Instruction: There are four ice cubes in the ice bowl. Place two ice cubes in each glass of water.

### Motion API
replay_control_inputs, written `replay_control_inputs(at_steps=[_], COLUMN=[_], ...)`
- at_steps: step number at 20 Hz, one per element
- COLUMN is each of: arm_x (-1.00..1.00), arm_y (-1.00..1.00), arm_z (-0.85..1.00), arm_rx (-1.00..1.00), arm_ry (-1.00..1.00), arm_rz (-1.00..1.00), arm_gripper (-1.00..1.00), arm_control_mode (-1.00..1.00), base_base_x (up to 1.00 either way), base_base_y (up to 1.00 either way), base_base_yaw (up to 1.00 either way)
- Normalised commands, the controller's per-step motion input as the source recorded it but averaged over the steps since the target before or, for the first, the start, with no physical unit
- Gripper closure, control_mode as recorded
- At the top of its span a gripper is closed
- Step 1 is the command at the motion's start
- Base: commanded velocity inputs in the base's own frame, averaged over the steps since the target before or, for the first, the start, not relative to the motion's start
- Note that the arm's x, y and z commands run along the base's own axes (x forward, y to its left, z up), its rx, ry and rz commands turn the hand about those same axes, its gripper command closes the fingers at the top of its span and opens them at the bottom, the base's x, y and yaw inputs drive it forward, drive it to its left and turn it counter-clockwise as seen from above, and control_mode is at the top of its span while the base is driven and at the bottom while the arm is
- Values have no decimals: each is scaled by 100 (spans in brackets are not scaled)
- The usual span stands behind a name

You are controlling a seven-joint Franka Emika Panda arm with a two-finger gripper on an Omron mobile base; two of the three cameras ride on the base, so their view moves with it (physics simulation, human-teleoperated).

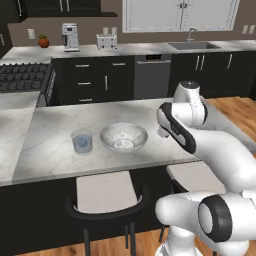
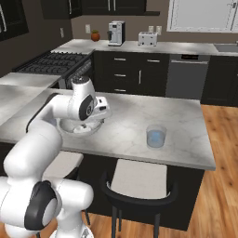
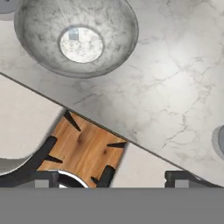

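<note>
The ice bowl [image 3: 37, 48], mottled grey-white, stands near the front edge of the island counter, and one pale-blue ice cube [image 3: 73, 34] lies on its bottom. Left of the ice bowl [image 1: 131, 131] stands a glass of water [image 1: 82, 141] with pale-blue ice inside. The other glass [image 2: 156, 135] stands to the bowl's right; how much ice it holds I cannot tell. My gripper [image 3: 109, 179] hovers over the counter's front edge, between the bowl and the right glass. It is open, fingertips wide apart with nothing between them. My arm hides part of the bowl [image 2: 69, 126] in the right base view.
Two stools [image 1: 105, 192] with dark frames stand under the counter's front edge [image 3: 100, 124], over wooden floor. The marble counter [image 2: 135, 116] stretches back and right of the bowl. A stove [image 1: 22, 77] and dark cabinets lie beyond.
</note>
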Motion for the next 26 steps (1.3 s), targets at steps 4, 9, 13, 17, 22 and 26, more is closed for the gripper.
replay_control_inputs(at_steps=[4,9,13,17,22,26], arm_x=[29,49,37,26,29,44], arm_y=[67,51,53,42,24,26], arm_z=[0,0,-6,-16,-26,-27], arm_rx=[0,0,0,0,0,0], arm_ry=[1,3,3,4,8,6], arm_rz=[6,0,0,2,8,6], arm_gripper=[-100,-100,-100,-100,-100,-100], arm_control_mode=[-100,-100,-100,-100,-100,-100], base_base_x=[0,0,0,0,0,0], base_base_y=[0,0,0,0,0,0], base_base_yaw=[0,0,0,0,0,0])
